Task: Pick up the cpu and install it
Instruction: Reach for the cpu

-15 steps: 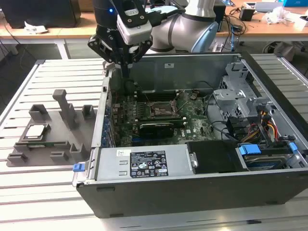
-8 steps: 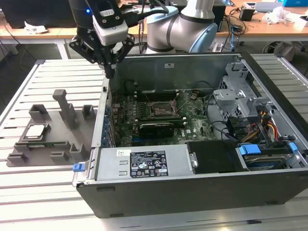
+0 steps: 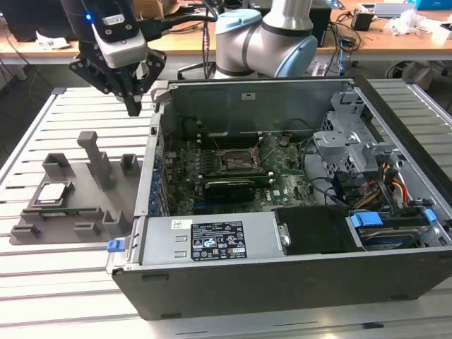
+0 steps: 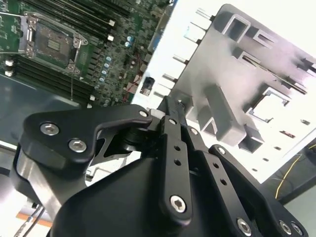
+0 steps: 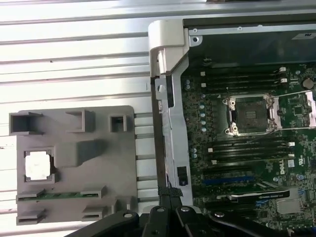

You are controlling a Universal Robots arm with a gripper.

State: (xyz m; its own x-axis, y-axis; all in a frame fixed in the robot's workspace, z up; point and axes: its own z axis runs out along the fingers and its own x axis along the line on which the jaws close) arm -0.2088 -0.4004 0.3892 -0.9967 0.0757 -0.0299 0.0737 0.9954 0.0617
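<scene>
The cpu (image 3: 53,192) is a small silvery square lying flat in a recess of the grey holder tray (image 3: 92,212), at the exterior view's left. It also shows in the first wrist view as the cpu (image 5: 38,164) and, washed out bright, in the second wrist view as the cpu (image 4: 269,106). My gripper (image 3: 134,108) hangs high above the gap between tray and computer case (image 3: 282,282), shut with nothing in it. Its closed fingertips (image 5: 170,192) point down near the case's side wall. The motherboard's open socket (image 5: 249,114) sits inside the case, its frame lifted.
A green memory stick (image 5: 59,195) lies in a tray slot near the cpu, among upright grey blocks (image 3: 95,159). Inside the case are a black expansion card (image 3: 229,187), a drive cage (image 3: 346,141) and cables. The slatted metal table (image 3: 63,282) extends around; the arm's base (image 3: 265,42) stands behind.
</scene>
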